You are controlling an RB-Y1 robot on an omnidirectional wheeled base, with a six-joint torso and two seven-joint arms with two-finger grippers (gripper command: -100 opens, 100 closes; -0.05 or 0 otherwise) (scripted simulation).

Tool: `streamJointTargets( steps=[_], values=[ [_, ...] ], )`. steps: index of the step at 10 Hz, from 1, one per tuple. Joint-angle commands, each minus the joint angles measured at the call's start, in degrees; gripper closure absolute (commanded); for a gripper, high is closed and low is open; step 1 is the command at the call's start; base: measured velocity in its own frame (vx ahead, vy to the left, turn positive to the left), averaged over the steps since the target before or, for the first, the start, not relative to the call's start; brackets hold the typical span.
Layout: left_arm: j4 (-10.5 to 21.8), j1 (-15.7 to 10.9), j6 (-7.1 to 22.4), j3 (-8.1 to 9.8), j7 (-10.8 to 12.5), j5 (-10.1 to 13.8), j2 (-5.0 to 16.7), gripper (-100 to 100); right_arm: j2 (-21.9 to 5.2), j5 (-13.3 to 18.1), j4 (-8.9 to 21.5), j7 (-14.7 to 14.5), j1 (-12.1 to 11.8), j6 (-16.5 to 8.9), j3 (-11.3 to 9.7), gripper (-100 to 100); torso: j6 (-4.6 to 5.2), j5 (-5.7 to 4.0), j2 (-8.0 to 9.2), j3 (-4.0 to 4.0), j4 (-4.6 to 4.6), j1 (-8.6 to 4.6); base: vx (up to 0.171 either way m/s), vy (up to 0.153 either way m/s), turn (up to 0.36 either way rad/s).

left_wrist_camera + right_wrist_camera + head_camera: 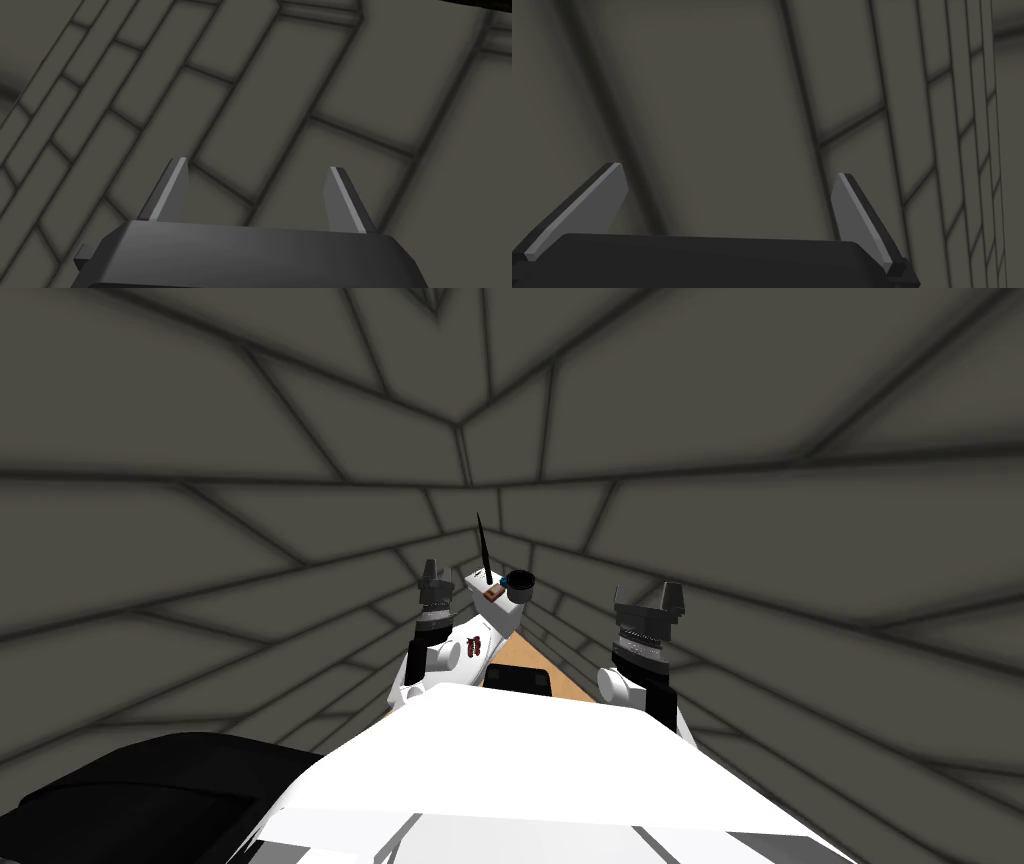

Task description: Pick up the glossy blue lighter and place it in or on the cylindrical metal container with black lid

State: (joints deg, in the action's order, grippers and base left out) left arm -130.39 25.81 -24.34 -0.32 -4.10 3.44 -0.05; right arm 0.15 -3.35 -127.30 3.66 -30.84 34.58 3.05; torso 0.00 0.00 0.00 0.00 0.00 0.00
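A small blue lighter (506, 581) lies on a narrow white top (503, 623) straight ahead, touching or just beside a dark round container (521, 581); it is too small to tell which. My left gripper (435, 576) hangs left of that top, raised and open (257, 165), with nothing between its fingers. My right gripper (649, 596) is farther off on the right side, also open (727, 170) and empty. Both hands are apart from the lighter and the container.
On the same white top sit a brownish block (492, 595), a thin black spike (483, 546) and small red items (474, 645). A strip of tan floor (520, 656) shows beside it. Grey tiled walls close in all around. A black bulk (150, 793) sits low left.
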Motion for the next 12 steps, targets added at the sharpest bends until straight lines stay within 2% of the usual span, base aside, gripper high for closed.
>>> streamJointTargets(
  steps=[1,5,6,8,9,10,11,12],
  values=[
    [1.4,-2.1,1.7,0.08,-0.8,0.2,1.3,-100,0.0,0.0,0.0,0.0,0.0,0.0,0.0,0,0.0,0.0,0.0,0.0,0.0,0.0,-0.001,0.009,0.044],
    [6.8,-8.6,7.5,0.34,-3.3,0.9,4.3,-100,0.0,0.0,0.0,0.0,0.0,0.0,0.0,0,0.0,0.03,-0.04,-0.03,-0.01,0.12,0.001,0.016,0.028],
    [6.8,-9.1,7.7,0.34,-3.3,0.9,4.3,-100,0.0,0.0,0.0,0.0,0.0,0.0,0.0,0,0.01,0.01,-0.04,-0.03,-0.01,0.04,0.0,0.0,0.0],
    [10.9,-13.5,11.4,0.51,-4.9,1.3,5.9,-100,0.0,0.0,0.0,0.0,0.0,0.0,0.0,0,0.01,0.0,-0.05,-0.03,-0.01,0.0,0.002,-0.002,0.007],
    [10.9,-13.9,12.0,0.51,-4.9,1.3,5.9,-100,0.0,0.0,0.0,0.0,0.0,0.0,0.0,0,0.0,0.0,-0.05,-0.03,-0.01,0.0,0.0,0.0,0.0],
    [13.3,-16.4,14.5,0.61,-5.7,1.5,6.6,-100,0.0,0.0,0.0,0.0,0.0,0.0,0.0,0,0.0,0.0,-0.03,-0.02,-0.01,0.01,0.0,0.0,0.0],
    [13.3,-16.6,14.5,0.61,-5.7,1.5,6.6,-100,0.0,0.0,0.0,0.0,0.0,0.0,0.0,0,0.01,0.0,-0.03,-0.02,-0.01,0.0,0.006,-0.006,0.02],
    [15.4,-18.7,17.1,0.71,-6.5,1.7,7.4,-100,0.0,0.0,0.0,0.0,0.0,0.0,0.0,0,-0.01,0.0,-0.04,-0.02,-0.01,-0.02,0.0,0.0,0.0]
  ],
)
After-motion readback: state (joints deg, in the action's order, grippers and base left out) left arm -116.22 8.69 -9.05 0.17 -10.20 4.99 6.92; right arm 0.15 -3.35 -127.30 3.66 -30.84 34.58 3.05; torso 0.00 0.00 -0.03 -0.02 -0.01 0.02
